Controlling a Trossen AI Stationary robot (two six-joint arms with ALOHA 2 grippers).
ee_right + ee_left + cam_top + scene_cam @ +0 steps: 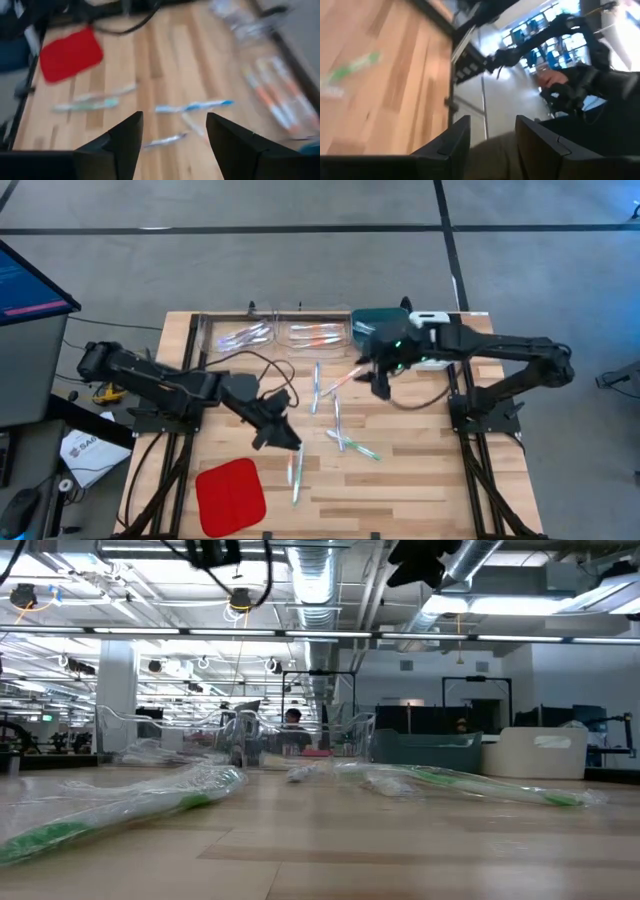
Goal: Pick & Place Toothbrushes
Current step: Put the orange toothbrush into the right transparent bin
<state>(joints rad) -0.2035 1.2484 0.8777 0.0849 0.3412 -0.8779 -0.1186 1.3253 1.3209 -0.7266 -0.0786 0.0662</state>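
Translucent toothbrushes [338, 425] lie mid-table; we see both the left gripper [283, 430] and right gripper [380, 385] parted, empty. Thin sticks may slip or stay ungrasped.

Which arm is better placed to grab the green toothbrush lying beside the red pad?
Left, probably. The left tool hovers high above the green toothbrush near the red pad. The right tool is far off, by the clear bins.
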